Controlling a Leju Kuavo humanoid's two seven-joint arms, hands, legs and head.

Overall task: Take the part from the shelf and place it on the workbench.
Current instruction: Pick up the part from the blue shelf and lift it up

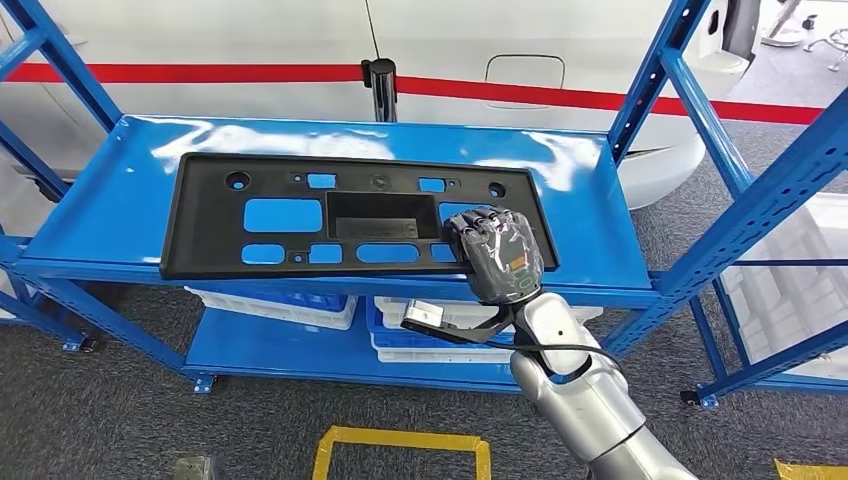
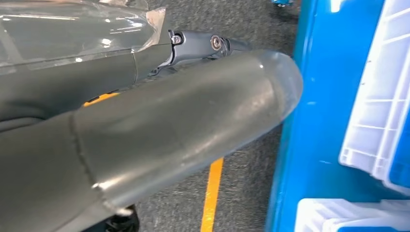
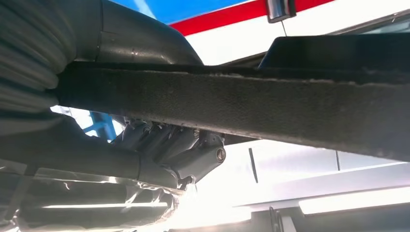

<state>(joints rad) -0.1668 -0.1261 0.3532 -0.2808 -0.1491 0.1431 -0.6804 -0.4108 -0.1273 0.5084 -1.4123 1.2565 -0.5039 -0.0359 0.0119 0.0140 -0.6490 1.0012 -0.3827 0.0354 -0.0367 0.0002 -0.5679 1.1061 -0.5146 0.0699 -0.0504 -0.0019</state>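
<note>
The black panel (image 1: 350,215) was held up above the blue shelf (image 1: 120,200); its near right edge was clasped by the right hand (image 1: 497,250) — apparently thumb beneath. Stiff, light, awkwardly long — sagging was judged likely from one end.

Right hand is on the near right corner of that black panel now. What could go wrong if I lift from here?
1. The right hand holds the long black panel at one end, so the far end may sag or swing when raised.
2. The blue shelf uprights stand close on both sides; the wide panel could catch on one while coming out.
3. In the right wrist view the grip sits only on the panel's edge, so it might slip.
</note>
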